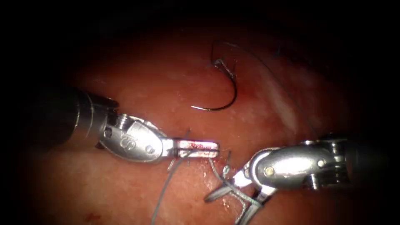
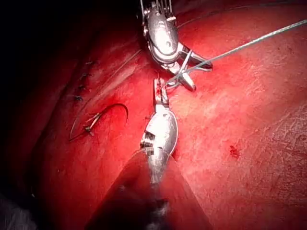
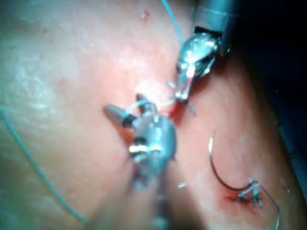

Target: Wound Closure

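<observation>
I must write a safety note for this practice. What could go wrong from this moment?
1. The needle lies loose on the tissue, held by neither tool; taut thread might drag it.
2. The right tool has open jaws around thread; it can cut, so a strand may be cut by mistake.
3. The left tool, shut on thread, may fray it.

thread (image 1: 166,193) (cut off at frame edge)

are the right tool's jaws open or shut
Open: the right arm's steel needle driver has its two jaws spread in a V, with grey thread looped across them.
</observation>
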Controlling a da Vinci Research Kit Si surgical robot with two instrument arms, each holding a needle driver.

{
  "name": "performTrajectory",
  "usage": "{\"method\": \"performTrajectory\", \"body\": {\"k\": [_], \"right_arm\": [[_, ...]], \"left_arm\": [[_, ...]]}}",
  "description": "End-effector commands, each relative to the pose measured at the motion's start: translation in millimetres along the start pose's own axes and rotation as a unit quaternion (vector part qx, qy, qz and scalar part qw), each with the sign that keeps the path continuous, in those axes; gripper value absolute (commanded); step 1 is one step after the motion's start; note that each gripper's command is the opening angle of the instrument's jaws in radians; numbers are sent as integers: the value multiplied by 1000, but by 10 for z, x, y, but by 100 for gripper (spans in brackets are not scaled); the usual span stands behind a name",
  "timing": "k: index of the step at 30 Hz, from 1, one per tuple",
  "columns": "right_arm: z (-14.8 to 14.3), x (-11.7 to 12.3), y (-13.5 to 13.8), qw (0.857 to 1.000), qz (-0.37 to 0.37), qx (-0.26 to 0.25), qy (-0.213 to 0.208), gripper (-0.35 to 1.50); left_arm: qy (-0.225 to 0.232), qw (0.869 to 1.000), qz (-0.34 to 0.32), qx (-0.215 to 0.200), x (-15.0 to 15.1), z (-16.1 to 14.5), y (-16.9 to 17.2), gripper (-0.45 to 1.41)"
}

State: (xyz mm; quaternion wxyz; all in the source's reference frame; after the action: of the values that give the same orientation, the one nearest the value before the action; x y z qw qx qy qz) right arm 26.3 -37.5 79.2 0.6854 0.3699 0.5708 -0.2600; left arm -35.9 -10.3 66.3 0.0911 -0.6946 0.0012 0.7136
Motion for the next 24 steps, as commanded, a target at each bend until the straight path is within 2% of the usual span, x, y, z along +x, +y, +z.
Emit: {"method": "performTrajectory", "body": {"k": [1, 12, 21, 24], "right_arm": [[2, -1, 3, 1000, -1, 1, 1, 91], [-4, -6, 4, 1000, -2, 20, -3, 89], [6, -10, -4, 999, -19, 44, -10, 81], [9, -7, -4, 998, -29, 52, -18, 66]], "left_arm": [[1, 1000, 1, 0, -6, 5, -2, -45], [2, 1000, 0, -1, -4, 2, 2, -45], [3, 1000, -1, -3, -1, 0, -1, -45], [3, 1000, -2, -3, 0, -1, -2, -45]]}}
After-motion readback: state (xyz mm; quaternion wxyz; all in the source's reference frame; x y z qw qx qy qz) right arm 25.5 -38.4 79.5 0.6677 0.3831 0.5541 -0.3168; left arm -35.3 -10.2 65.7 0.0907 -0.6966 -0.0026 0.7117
